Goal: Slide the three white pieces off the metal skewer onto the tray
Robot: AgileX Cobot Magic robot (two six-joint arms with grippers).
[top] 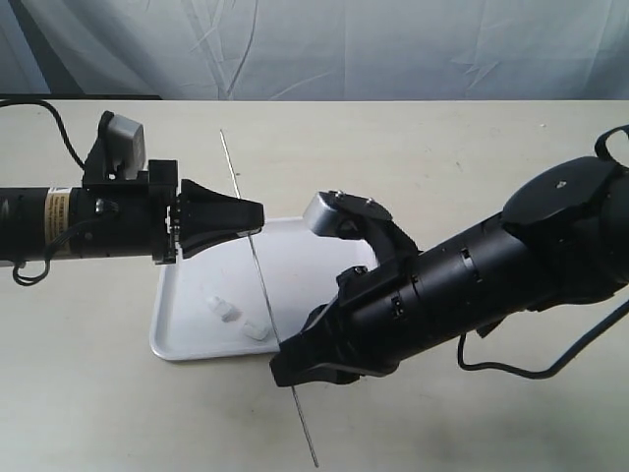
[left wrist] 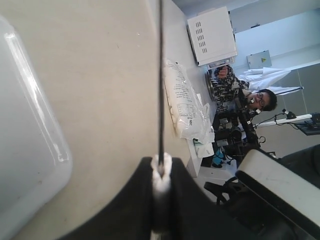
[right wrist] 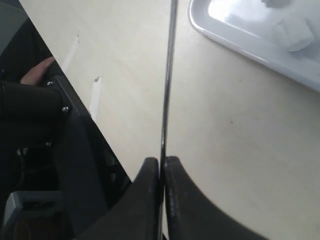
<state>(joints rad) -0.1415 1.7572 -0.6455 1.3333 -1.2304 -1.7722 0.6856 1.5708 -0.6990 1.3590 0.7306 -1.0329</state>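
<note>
The metal skewer (top: pixel 263 285) slants above the front of the white tray (top: pixel 313 246), held by both grippers. My left gripper (top: pixel 257 221) is shut on one white piece (left wrist: pixel 161 169) still threaded on the skewer (left wrist: pixel 160 75), with the tray (left wrist: pixel 27 160) beside it. My right gripper (top: pixel 280 366) is shut on the bare skewer (right wrist: pixel 167 75) lower down, its jaws (right wrist: pixel 162 162) pressed against the rod just off the tray's edge (right wrist: pixel 235 37). Two white pieces (top: pixel 221 308) (top: pixel 256 331) lie loose in the tray's near left corner; both show in the right wrist view.
The skewer's lower tip (top: pixel 314 460) pokes toward the table's front edge. A black cable (top: pixel 59 128) runs at the back left, another cable (top: pixel 550 369) under the right arm. A white bag (left wrist: pixel 185 100) and a white box (left wrist: pixel 212 35) stand off the table's right side.
</note>
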